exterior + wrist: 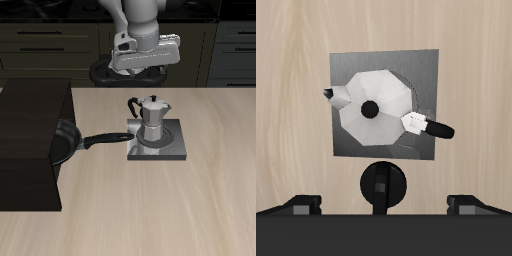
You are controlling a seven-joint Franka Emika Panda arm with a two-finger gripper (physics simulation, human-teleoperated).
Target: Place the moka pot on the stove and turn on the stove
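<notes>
Your moka pot (151, 121) already stands upright on the stove (176, 152), the grey square plate on the tabletop (200, 210), seated over the burner ring. From above, in the wrist view, the moka pot (378, 112) sits a little toward the knob side of the plate's centre, spout pointing one way and black handle (436, 127) sticking out the opposite way, past the plate's edge. So placing looks done; what remains, by my reading, is the stove knob (383, 187), the black round dial just off the plate's edge.

Your claw (143, 62) hangs well above the pot, at about twelve o'clock from it in the exterior view, and holds nothing. Its two fingertips (301, 203) show spread wide in the wrist view, with the knob lying between them, though lower down.

As to handling, should you need to shift the pot: judge it a stiff metal body, light when empty, smooth and faceted, so the fingers may slide on the silver flanks. The narrow waist or the black handle offers the surest hold; the lid knob (370, 108) is small and likely to slip. A tall pot on a small base can tip if nudged sideways.

The knob is rigid and small, and calls for a centred pinch and a turn. Whether the burner is already lit I cannot tell from these views.
</notes>
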